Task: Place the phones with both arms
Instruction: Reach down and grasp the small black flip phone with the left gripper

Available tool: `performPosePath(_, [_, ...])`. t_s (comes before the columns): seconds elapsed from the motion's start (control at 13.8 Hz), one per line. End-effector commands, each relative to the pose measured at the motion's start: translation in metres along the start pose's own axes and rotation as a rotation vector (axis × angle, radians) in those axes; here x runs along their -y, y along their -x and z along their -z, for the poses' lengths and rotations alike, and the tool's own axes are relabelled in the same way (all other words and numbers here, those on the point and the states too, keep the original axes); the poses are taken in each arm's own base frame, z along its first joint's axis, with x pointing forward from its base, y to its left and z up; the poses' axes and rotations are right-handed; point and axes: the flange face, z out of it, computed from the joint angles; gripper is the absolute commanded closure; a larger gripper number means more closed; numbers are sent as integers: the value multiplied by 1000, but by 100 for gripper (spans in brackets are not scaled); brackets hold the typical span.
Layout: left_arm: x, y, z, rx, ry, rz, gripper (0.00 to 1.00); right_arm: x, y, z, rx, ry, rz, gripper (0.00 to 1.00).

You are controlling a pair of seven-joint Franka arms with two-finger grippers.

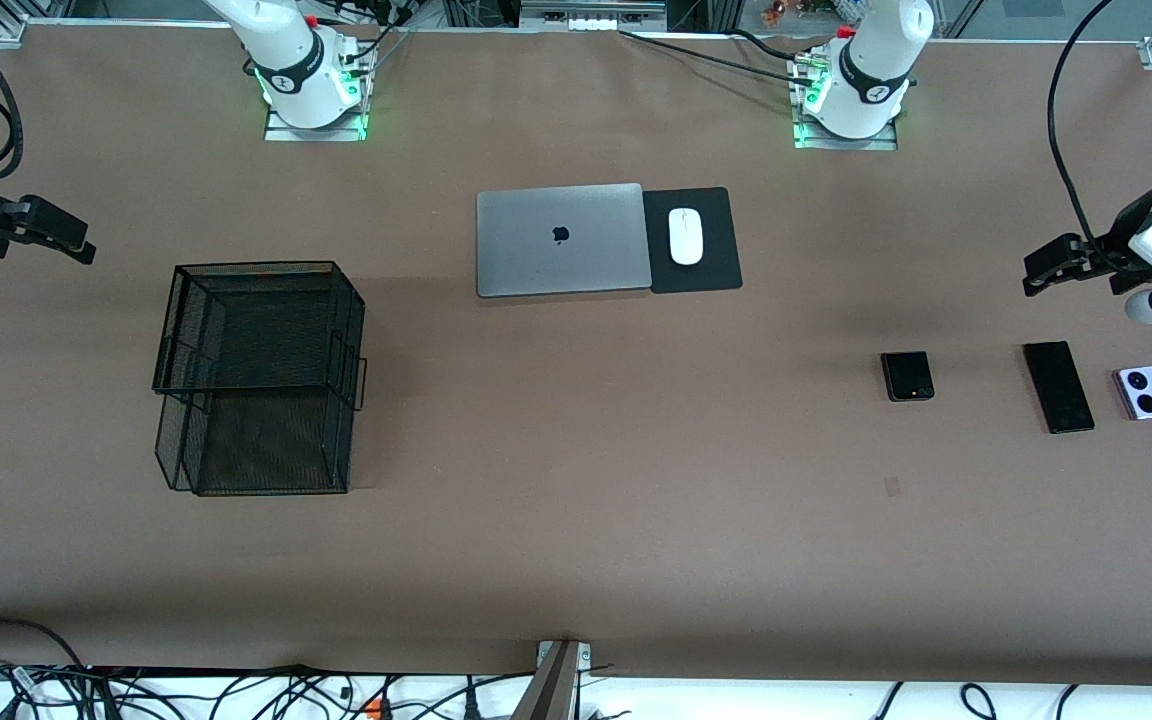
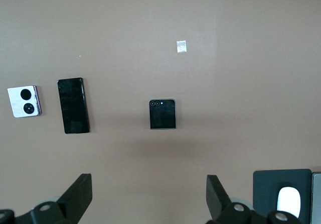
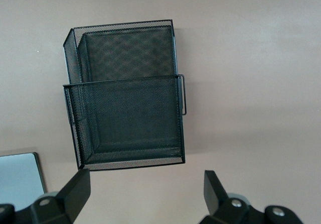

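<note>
Three phones lie in a row on the brown table at the left arm's end: a small square black flip phone [image 1: 907,376], a long slim black slab phone [image 1: 1058,386] and a lilac-white flip phone with two black circles [image 1: 1147,392]. The left wrist view shows all three: the black flip phone [image 2: 162,114], the slab phone [image 2: 73,105] and the lilac phone [image 2: 24,101]. My left gripper [image 1: 1033,279] [image 2: 149,185] hangs open and empty in the air over bare table beside the phones. My right gripper [image 1: 84,250] [image 3: 145,183] hangs open and empty over the right arm's end, beside the mesh basket.
A black two-tier wire mesh basket [image 1: 256,266] [image 3: 123,81] stands toward the right arm's end. A shut grey laptop [image 1: 561,240] [image 3: 17,179] and a white mouse [image 1: 685,236] [image 2: 288,201] on a black pad [image 1: 711,272] lie mid-table, near the arms' bases.
</note>
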Motion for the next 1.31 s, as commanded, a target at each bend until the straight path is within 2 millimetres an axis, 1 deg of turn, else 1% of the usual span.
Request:
performPosePath(0.0, [-1, -2, 6, 11, 24, -6, 0, -1, 1, 4, -9, -17, -8, 0])
performPosePath(0.15, [-3, -2, 6, 12, 24, -3, 0, -1, 1, 4, -9, -17, -8, 0])
performPosePath(0.29, [0, -2, 5, 15, 24, 3, 0, -1, 1, 4, -9, -17, -8, 0])
performPosePath(0.44, [2, 6, -3, 93, 23, 3, 0, -1, 1, 4, -9, -17, -8, 0])
performPosePath(0.51, [2, 12, -11, 160, 19, 10, 0, -1, 1, 4, -9, -17, -8, 0])
performPosePath(0.65, [3, 14, -35, 257, 15, -1, 0, -1, 1, 4, -9, -17, -9, 0])
performPosePath(0.8, [6, 11, -63, 286, 16, 6, 0, -1, 1, 4, -9, -17, -9, 0])
performPosePath(1.09, [9, -4, -130, 128, 14, 5, 0, -1, 0, 4, -11, -17, -9, 0])
performPosePath(1.24, [5, -5, -168, 50, 16, -1, 0, -1, 1, 4, -9, -17, -8, 0])
